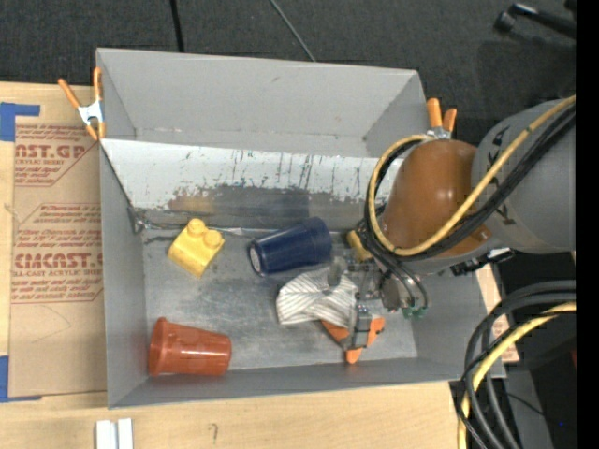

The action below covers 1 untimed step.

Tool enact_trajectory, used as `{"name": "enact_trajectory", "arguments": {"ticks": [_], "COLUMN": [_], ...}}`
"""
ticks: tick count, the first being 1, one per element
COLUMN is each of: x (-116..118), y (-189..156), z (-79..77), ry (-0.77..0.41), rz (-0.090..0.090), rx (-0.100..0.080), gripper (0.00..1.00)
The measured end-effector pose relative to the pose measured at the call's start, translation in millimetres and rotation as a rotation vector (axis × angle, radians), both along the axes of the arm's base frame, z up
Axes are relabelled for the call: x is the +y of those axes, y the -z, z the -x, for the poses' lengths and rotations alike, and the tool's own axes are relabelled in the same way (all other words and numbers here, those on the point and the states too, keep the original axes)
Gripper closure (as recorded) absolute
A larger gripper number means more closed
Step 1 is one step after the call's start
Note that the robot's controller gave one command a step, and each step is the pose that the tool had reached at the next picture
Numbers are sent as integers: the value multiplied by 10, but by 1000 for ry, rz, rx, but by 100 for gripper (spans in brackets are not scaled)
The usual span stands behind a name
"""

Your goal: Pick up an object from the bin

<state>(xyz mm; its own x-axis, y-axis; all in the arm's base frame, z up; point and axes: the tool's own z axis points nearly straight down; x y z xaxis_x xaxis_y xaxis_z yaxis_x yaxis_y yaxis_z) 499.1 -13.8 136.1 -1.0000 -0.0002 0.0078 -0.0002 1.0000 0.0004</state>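
Grey-metal claw (363,299) sits low in the bin's (253,101) near-right corner, against the right edge of a crumpled grey-and-white striped cloth (304,299). Cannot tell whether the claw is released or clenched; its tip is lost among cloth folds and wrist hardware. No thing is seen held. An orange piece (360,340) pokes out just below the claw and cloth; unclear if it is a loose thing or part of the tool.

Nearest candidate: the cloth, touching or just under the claw. A dark blue cup (290,248) lies on its side just behind the cloth, toward the back wall. Well apart to the left are a yellow toy block (196,246) and an orange-red cup (190,349), also on its side.

Risks, as judged:
- Cloth is limp. A pinch on one fold may slip out on lifting, or the cloth may trail and drag the orange piece along.
- Claw is close to the right wall and front edge, so a sideways correction could scrape the metal.
- Blue cup can roll. A nudge through the cloth could send it across the floor.
- Closing on bunched fabric may catch nothing firm.

Arm pose: reaches in from the right, wrist bent steeply down over the corner, with its orange-brown cover (430,195) above the claw and yellow-and-black cables (374,190) looped round it.
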Motion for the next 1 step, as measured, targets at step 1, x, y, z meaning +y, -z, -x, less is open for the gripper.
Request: {"name": "enact_trajectory", "arguments": {"ticks": [1], "x": [0], "y": [-41], "z": [-20], "ry": [0], "rz": [0], "rx": [-8], "gripper": [0]}}
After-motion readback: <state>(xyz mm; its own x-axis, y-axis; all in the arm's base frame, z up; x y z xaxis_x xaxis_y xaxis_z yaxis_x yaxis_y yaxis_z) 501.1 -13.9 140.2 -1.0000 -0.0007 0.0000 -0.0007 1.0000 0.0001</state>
